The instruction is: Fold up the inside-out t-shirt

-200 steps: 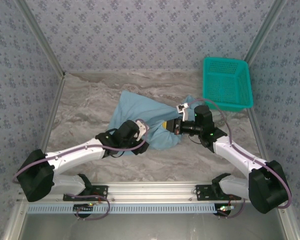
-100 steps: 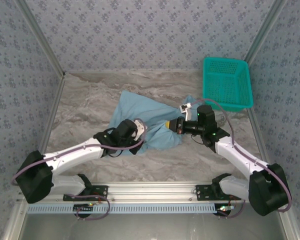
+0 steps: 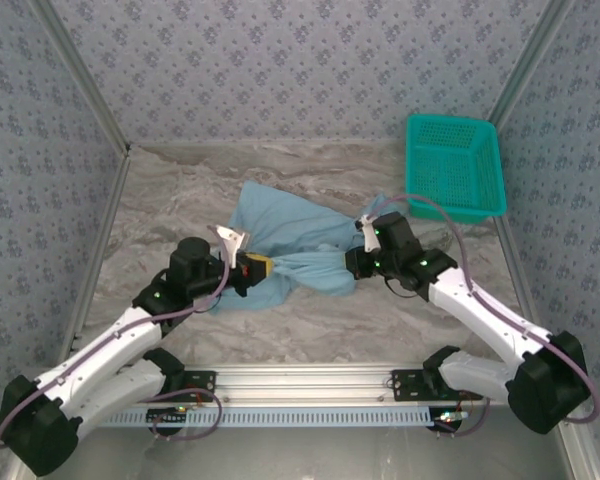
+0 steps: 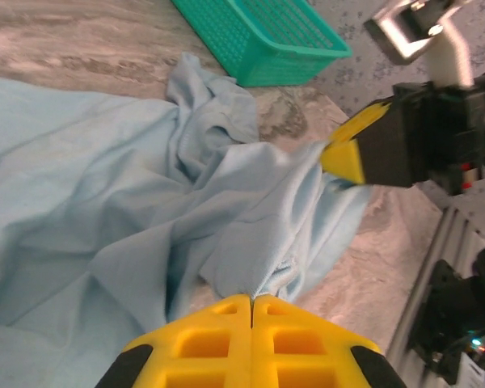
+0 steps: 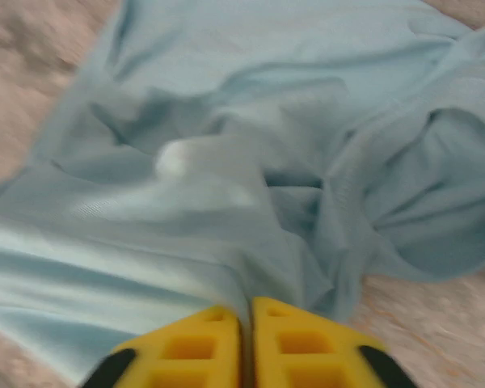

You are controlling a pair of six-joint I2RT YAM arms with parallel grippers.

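Note:
The light-blue t-shirt (image 3: 290, 235) lies crumpled in the middle of the marble table, stretched into a taut band between my two grippers. My left gripper (image 3: 263, 268) is shut on the shirt's near left edge; in the left wrist view its yellow fingertips (image 4: 251, 305) pinch a fold of t-shirt (image 4: 145, 218). My right gripper (image 3: 354, 262) is shut on the shirt's near right edge, cloth running between its fingers (image 5: 244, 311) in the right wrist view, where the t-shirt (image 5: 250, 162) looks blurred. The right gripper (image 4: 347, 153) also shows in the left wrist view.
A teal mesh basket (image 3: 453, 165) stands at the back right of the table, also in the left wrist view as the basket (image 4: 259, 36). Patterned walls close in the table on three sides. Bare marble lies left of and in front of the shirt.
My left arm has moved up and to the left, and its gripper has just closed on the shirt's edge. The right gripper shifted slightly and holds its edge.

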